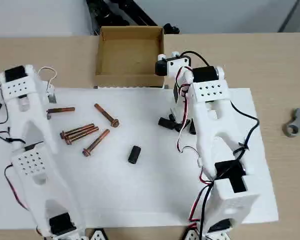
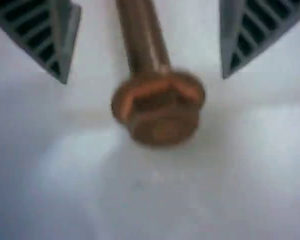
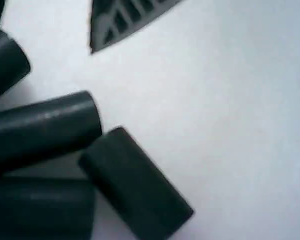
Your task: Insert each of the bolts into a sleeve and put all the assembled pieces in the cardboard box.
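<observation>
Nothing is assembled yet: the cardboard box (image 1: 130, 79) is empty and the bolts (image 1: 96, 142) and sleeves (image 1: 134, 154) lie apart. The left gripper (image 2: 145, 77) stands open around one bolt (image 2: 157, 107) — the right gripper (image 1: 181, 120), I cannot tell.

I get bright, even overhead light in the high view. The white sheet (image 1: 140, 195) glows evenly and the bolts (image 1: 80, 132) cast thin shadows. In the wrist views, a bolt head (image 2: 157, 107) drops a soft shadow and the sleeves (image 3: 135, 185) carry dull highlights.
</observation>
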